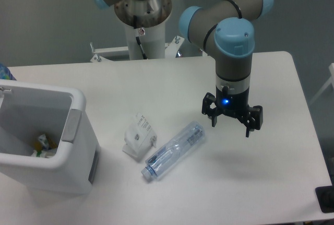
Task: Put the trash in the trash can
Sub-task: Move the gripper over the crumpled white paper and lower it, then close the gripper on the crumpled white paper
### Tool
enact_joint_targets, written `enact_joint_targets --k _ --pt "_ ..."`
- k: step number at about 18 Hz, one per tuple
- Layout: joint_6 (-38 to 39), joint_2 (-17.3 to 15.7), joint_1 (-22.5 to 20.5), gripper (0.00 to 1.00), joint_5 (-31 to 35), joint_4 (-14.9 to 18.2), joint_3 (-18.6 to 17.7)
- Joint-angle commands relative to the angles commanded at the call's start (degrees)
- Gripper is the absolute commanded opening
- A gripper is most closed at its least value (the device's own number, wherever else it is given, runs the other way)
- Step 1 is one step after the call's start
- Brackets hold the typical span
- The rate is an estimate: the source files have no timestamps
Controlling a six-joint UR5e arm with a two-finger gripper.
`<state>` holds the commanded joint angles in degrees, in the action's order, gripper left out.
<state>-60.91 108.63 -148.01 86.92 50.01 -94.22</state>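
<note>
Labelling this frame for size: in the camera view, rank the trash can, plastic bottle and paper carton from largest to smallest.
1. trash can, by far the largest.
2. plastic bottle, longer than the carton.
3. paper carton, smallest.

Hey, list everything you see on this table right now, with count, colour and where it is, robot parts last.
bin: one, white with grey side panel, left on the table; something small with green lies inside.
carton: one, white, mid-table, right of the bin.
bottle: one, clear with bluish cap, lying right beside the carton.
table: one, white.
arm: one, grey with light blue caps, above the right half of the table.
pincer: one, black, open, empty, above the table to the right of the bottle.
</note>
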Motion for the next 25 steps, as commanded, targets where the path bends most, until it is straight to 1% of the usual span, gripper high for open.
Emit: enact_joint_targets --k 3,5,8,10,13,15,17,19,20,23,25 --pt "0.3 -0.1 0.1 1.00 -0.1 -0.1 -0.3" --pt "0.4 -0.3 0.2 1.00 -0.4 -0.3 -1.5" --pt "1.7 -1.3 1.8 1.00 -0.5 -0.6 -4.6" --pt "6.9 -2.5 2.5 1.00 -1.1 -1.3 -7.5" --pt "7.9 -3.8 5.6 1.00 -1.1 -1.5 -10.0" --pt "9.9 -4.6 8.7 1.00 -1.1 -1.4 -11.0" --pt "13.3 -4.7 11.9 1.00 -1.1 -1.4 -11.6" --pt "14.2 -3.9 14.9 1.00 -1.1 -1.3 -12.4" --pt "14.2 -3.3 15.9 1.00 -1.0 -1.5 -13.3" --pt "14.2 -3.3 17.9 1.00 -1.1 -1.5 -15.3" --pt "14.2 -2.5 18.5 1.00 -1.0 -2.1 -15.3"
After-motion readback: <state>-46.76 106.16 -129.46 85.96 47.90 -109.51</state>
